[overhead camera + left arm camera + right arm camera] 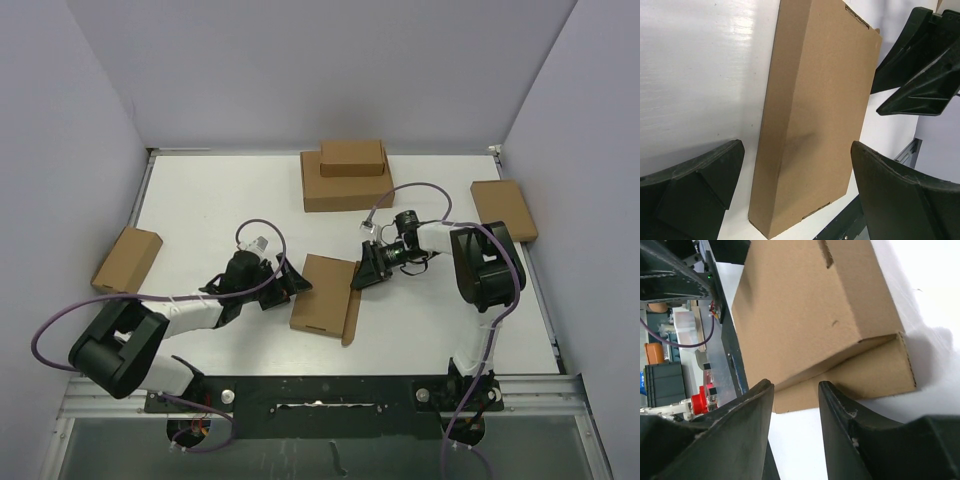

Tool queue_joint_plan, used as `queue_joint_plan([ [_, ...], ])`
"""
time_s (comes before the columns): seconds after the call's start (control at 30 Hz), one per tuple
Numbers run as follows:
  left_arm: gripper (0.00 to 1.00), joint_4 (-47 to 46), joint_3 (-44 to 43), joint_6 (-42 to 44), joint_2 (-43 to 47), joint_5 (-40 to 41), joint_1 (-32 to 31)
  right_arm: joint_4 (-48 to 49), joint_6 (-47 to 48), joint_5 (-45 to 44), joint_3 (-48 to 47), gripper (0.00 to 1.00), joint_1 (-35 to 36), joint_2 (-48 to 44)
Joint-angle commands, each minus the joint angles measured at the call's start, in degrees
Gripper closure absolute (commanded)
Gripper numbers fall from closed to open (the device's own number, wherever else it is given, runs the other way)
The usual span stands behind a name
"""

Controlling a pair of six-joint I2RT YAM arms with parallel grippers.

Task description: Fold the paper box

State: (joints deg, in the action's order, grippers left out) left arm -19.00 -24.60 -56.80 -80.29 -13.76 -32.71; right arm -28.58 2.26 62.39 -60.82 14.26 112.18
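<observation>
Robot lab test cell. White worktop (200,220) boxed in by plain pale walls (300,70). Left arm (120,345), right arm (485,265) bolted to metal rail (330,385) at near edge; purple cable (420,186) looping. Past edge: dark crate (662,385), clutter.

Plain brown corrugated cardboard, matt and uncoated, makes up the paper box (322,290) at the centre of a white counter (200,215), whose smooth, glossy top throws back the overhead light. The cut end of the box's flap looks rough and ragged. The fingers (695,190) of the left gripper (796,147) and the right gripper (796,385) are matt black plastic, faintly grainy, with pale scuffs along the edges. At 12 o'clock, stacked boxes (345,180) show the same dull brown board. A purple cable (60,325) at 8 o'clock looks smooth and rubbery. The frame (540,385) at 6 o'clock is pale bare metal.
</observation>
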Motion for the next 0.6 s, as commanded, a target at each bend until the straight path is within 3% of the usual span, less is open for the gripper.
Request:
queue_joint_plan([
  [0.0, 0.11, -0.4, -0.9, 0.1, -1.5, 0.4, -0.4, 2.2, -1.6, 4.9, -1.2, 0.56, 0.9, -1.6],
  [0.17, 0.11, 0.0, -1.4, 0.2, -2.3, 0.4, -1.0, 1.8, -2.6, 1.2, -2.0, 0.56, 1.4, 0.3],
  [0.57, 0.11, 1.0, -1.4, 0.3, -1.9, 0.7, -1.4, 1.2, -3.1, -4.4, -2.1, 0.69, 1.6, 1.3],
])
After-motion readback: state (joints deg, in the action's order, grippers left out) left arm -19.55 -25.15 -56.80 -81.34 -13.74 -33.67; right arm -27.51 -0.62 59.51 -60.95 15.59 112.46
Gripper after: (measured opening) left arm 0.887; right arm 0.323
